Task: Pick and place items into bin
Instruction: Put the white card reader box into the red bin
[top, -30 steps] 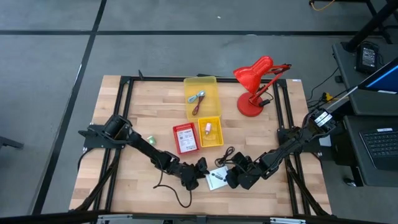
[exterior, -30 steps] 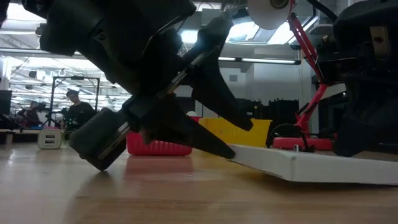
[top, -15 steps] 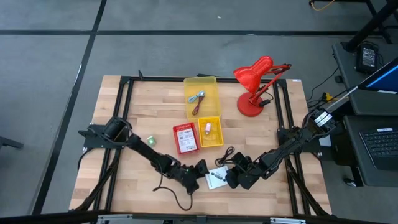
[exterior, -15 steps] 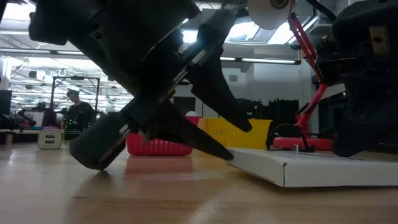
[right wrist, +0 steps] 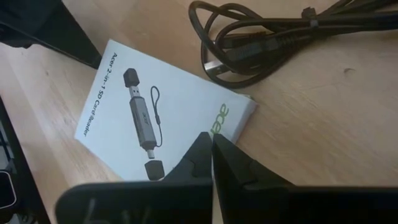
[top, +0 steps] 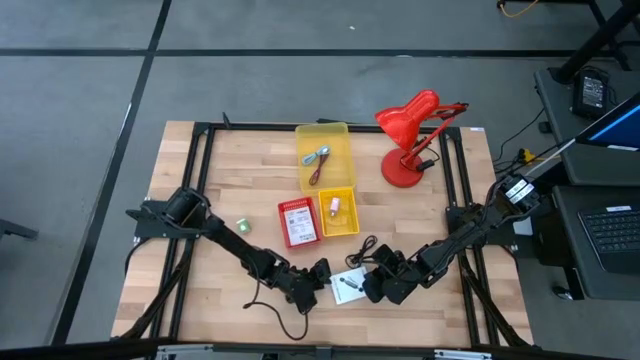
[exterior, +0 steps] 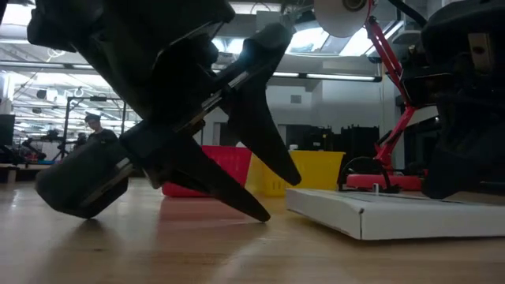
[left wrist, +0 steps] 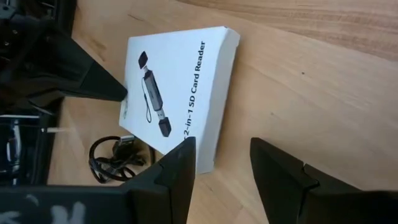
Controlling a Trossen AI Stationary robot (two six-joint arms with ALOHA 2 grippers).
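**Both hands low at the white packet, left one drawn back**

The left hand sits low on the worktop with its fingers spread apart and nothing between them; their tips stand just beside the edge of the white card-reader packet, apart from it. The right hand is at the packet's other side, fingers pressed together over its corner, gripping nothing that shows.

Against half a second ago, the left hand has pulled back from the packet: in the low view a strip of bare wood now shows between fingertips and box. The right hand has not shifted.

Counted: one white packet, one coiled black cable near it, one red packet, two yellow bins, one green piece.
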